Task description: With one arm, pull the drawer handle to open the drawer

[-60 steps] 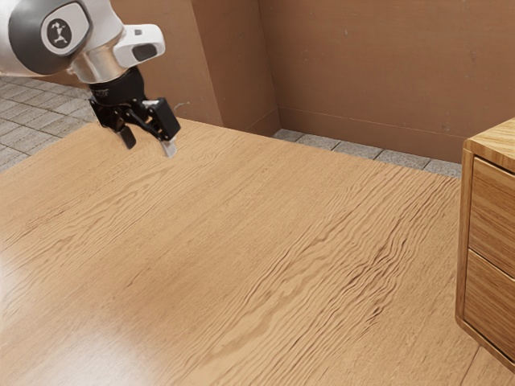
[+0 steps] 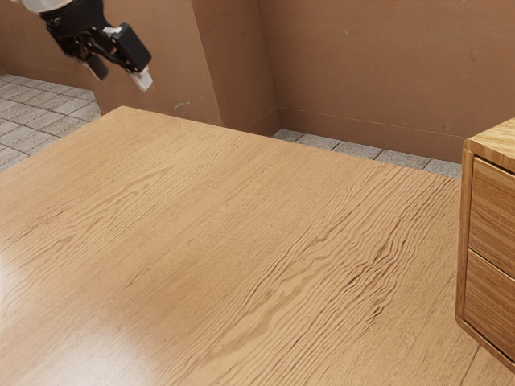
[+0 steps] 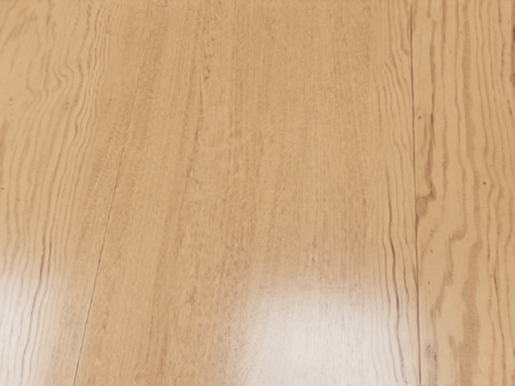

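A wooden drawer cabinet (image 2: 489, 241) stands at the exterior view's right edge, with two drawer fronts facing the table; I see no handle on them from here. My black gripper (image 2: 121, 74) hangs high at the exterior view's upper left, far from the cabinet. Its two fingers (image 2: 142, 79) stand apart with nothing between them, so it is open. Under my hand the wrist view has bare wooden tabletop (image 3: 257, 193) with a bright glare patch.
The wide wooden table (image 2: 241, 241) stretches between my gripper and the cabinet. Brown walls (image 2: 362, 56) and a strip of grey tiled floor (image 2: 48, 112) lie behind the table.
My gripper has risen and drifted toward the exterior view's left, away from the table surface. The cabinet has not moved.
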